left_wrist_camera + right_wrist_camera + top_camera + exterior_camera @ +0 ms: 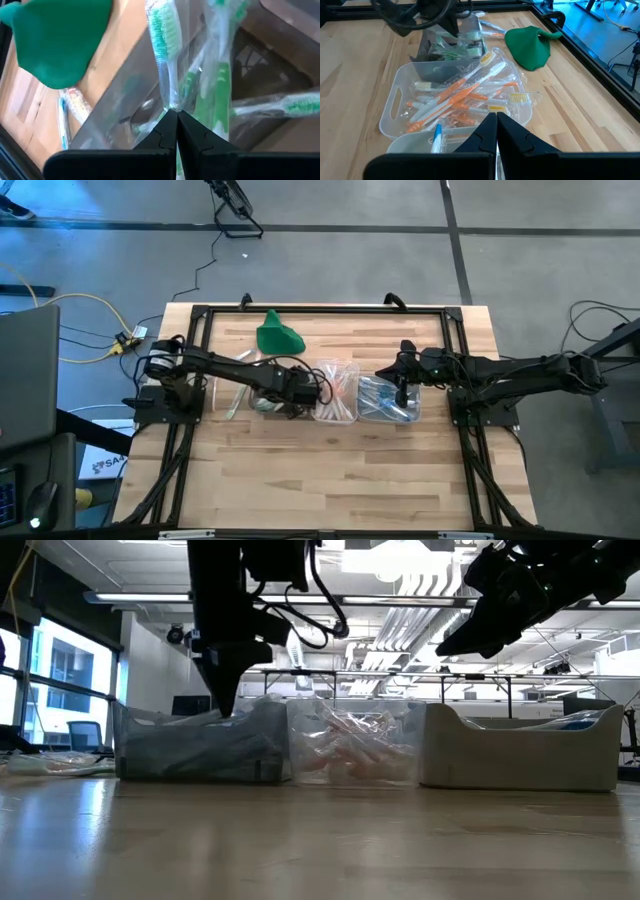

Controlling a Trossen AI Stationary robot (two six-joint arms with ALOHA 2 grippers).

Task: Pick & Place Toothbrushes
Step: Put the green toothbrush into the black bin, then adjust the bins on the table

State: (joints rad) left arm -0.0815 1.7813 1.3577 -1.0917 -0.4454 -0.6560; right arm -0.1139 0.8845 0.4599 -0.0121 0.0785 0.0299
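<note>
Left gripper point(177, 114) has its jaws pressed tight together, tips meeting right at the wrapped end of a green toothbrush point(162, 45) that runs up toward the top of the left wrist frame. Whether it truly grips the wrapper or only touches it, I cannot tell. More green toothbrushes point(220, 85) lie in the left tub point(200, 745) around it, and in the high view this gripper point(297, 388) sits over that tub, just left of centre.

Right gripper point(496, 116) is shut too, fingers closed flat against each other with nothing between them. In the high view it point(402, 383) hangs above the right tub point(388, 402), right of centre; the low view shows it raised in the upper right, clear of the tub rim. A blue toothbrush point(436, 137) pokes up from that tub at the bottom of the right wrist frame.

The middle tub point(395, 107) holds a heap of orange toothbrushes point(462, 97) in clear wrappers, centre of the right wrist frame. A couple of loose toothbrushes point(70, 107) lie on the wooden table point(340, 470) beside the left tub. The green cloth point(277, 335) rests on the table toward the upper middle of the high view, apart from the tubs.
</note>
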